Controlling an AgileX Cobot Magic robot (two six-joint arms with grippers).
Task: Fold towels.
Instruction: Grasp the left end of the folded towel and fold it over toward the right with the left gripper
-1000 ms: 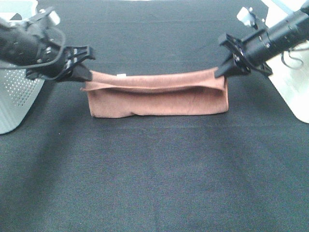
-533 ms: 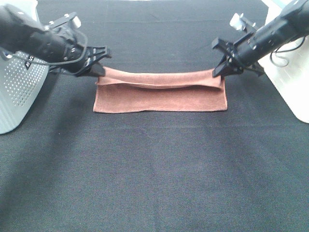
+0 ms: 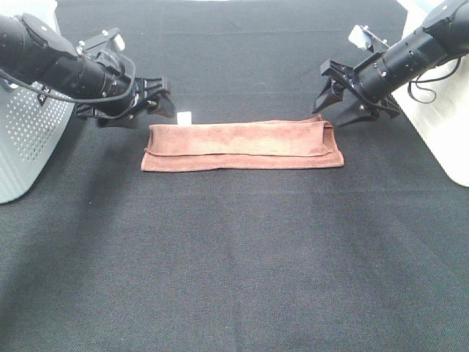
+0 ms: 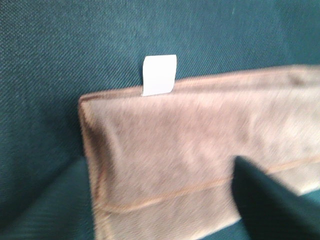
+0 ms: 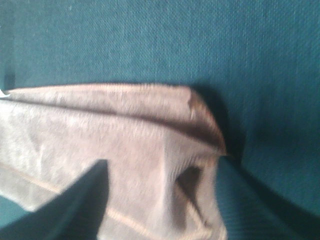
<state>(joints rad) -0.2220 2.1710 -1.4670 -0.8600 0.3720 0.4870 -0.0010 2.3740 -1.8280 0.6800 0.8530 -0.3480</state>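
Both of my pincers stand open with nothing between the fingers: the left gripper (image 3: 163, 105) hangs just off the towel's far left corner, beside the white tag (image 3: 186, 117), and the right gripper (image 3: 333, 110) just off its far right corner. The towel (image 3: 242, 147) lies on the black table (image 3: 234, 264) as a long narrow strip, layers stacked, its long edges running side to side between my arms. I judge the lengthwise fold to be laid down and the crosswise fold to be what is left. From the right wrist the near corner looks puckered, with a small gap under the top layer, so I would want to pinch all the layers there together, or press that corner flat, before carrying one short end over to the other. Both arms reach inward and low from the table's sides, wrists tipped down toward the cloth.
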